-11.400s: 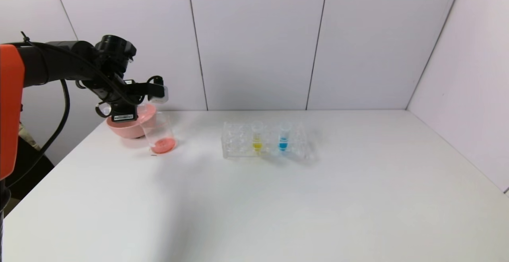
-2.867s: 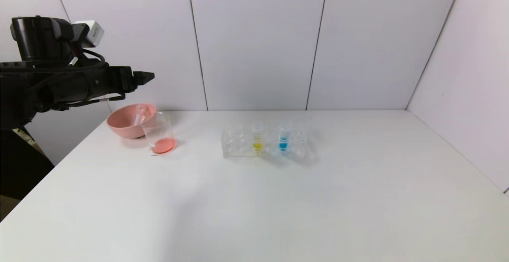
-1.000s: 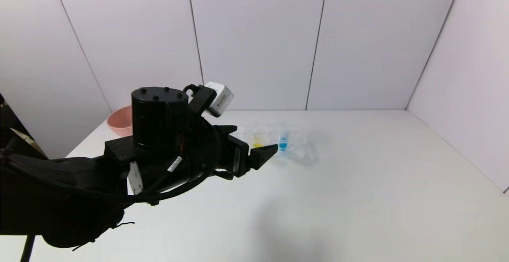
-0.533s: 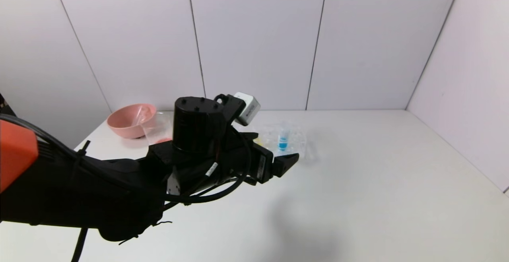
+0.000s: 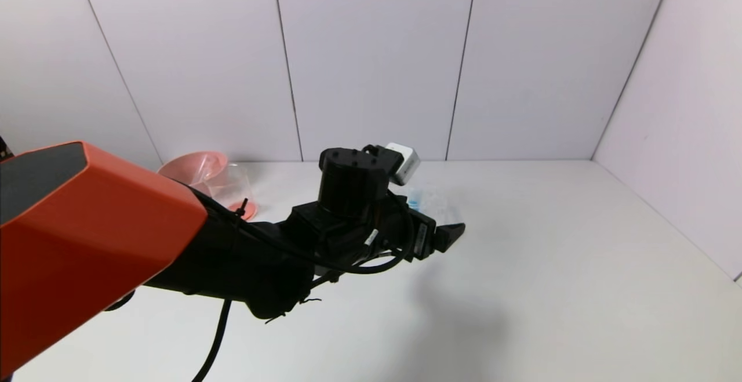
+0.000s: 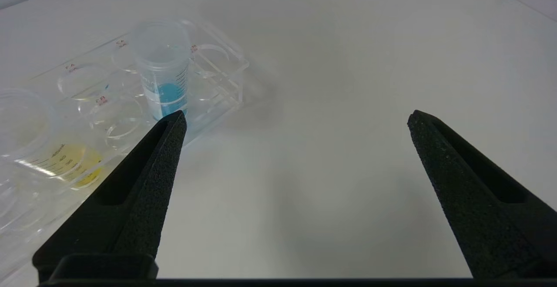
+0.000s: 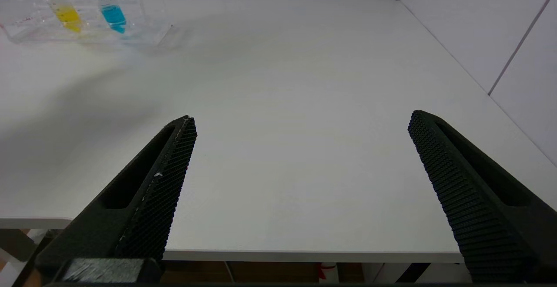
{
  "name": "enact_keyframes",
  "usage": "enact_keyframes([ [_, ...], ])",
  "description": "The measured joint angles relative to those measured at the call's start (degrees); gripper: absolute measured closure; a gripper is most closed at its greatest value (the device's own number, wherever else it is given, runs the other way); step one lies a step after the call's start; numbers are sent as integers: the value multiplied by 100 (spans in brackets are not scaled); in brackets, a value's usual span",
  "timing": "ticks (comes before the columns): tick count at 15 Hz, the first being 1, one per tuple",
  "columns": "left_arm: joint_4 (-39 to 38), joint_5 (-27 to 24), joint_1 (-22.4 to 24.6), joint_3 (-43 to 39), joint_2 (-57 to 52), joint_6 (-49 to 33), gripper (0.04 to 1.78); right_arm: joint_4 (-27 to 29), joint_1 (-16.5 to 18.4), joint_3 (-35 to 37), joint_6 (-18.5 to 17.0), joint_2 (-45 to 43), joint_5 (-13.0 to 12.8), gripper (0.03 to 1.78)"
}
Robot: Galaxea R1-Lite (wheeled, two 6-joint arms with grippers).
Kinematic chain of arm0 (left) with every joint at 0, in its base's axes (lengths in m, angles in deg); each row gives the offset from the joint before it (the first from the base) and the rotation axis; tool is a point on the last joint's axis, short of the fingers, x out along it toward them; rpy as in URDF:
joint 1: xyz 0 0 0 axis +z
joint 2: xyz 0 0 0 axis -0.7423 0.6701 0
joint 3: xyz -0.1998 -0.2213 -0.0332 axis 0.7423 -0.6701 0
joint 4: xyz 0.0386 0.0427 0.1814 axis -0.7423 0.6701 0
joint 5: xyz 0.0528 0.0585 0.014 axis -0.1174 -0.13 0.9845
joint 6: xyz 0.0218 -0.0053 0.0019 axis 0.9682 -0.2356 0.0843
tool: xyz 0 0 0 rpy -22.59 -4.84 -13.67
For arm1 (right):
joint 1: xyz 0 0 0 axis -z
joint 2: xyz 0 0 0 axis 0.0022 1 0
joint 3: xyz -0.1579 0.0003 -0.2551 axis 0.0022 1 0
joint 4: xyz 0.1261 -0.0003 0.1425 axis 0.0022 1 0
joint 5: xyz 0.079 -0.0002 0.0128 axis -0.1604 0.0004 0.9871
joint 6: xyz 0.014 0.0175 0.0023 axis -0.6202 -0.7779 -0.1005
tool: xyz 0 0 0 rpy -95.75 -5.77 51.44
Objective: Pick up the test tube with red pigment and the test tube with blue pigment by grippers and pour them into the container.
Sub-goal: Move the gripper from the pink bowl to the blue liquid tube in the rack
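Left tool (image 6: 296,119) gapes wide, empty, near the blue test tube (image 6: 163,71); right tool (image 7: 300,123) wide, idle.

A lab bench mock-up: I work at a plain white table (image 5: 550,289) walled by pale panels (image 5: 371,63) at twelve and three o'clock. At my twelve o'clock stands a clear tube rack (image 6: 209,78) holding graduated tubes, one of blue liquid (image 6: 163,78) and one of yellow (image 6: 52,147). At eleven o'clock a glass beaker (image 5: 232,188) with red liquid at its bottom sits beside a pink bowl (image 5: 185,167). Coloured samples and glassware mark this as a test laboratory setting.
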Motion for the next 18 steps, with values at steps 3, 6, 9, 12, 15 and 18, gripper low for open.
enact_keyframes([
  [3,173,61,-24,451,344,-24,4,0,-2,0,0,0,0,4],
  [6,176,161,-2,675,560,-22,4,0,2,0,-2,0,0,4],
  [9,167,268,22,785,640,-11,4,0,0,0,0,0,0,4],
  [12,137,304,72,829,675,16,4,0,0,0,0,0,0,4],
  [15,137,373,94,898,706,24,4,0,0,0,0,0,0,4],
  [18,158,453,98,1093,829,20,4,0,2,0,0,0,0,4],
])
